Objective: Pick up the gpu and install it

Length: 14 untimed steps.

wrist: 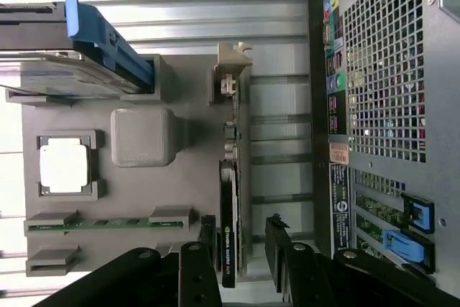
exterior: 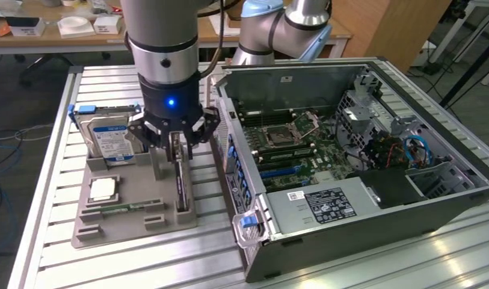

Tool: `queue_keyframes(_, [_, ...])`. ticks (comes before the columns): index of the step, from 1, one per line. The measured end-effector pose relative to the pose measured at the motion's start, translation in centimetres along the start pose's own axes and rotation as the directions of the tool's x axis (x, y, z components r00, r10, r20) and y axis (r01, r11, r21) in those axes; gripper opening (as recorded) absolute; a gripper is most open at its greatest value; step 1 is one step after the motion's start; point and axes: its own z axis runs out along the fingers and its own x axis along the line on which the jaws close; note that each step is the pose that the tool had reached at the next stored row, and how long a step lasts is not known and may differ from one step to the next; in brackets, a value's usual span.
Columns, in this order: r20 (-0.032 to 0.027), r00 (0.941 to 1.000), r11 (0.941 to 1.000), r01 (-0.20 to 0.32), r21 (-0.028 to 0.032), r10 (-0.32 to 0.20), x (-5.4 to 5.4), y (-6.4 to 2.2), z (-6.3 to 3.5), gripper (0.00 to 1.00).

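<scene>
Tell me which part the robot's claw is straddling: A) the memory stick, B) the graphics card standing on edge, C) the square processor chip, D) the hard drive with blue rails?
B: the open gripper has a finger on either side of the gpu, which stands on edge in the grey holder.

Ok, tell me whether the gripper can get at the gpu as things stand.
Probably yes. The gripper hangs right over the gpu, which stands on edge in the gray holder. Its open fingers line up either side of the card, with nothing in between.
</scene>
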Motion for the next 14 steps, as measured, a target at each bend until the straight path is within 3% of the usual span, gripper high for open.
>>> queue_keyframes(14, [0.0000,1.0000,1.0000,0.000,0.0000,0.000,0.2,-0.44,2.35,0.41])
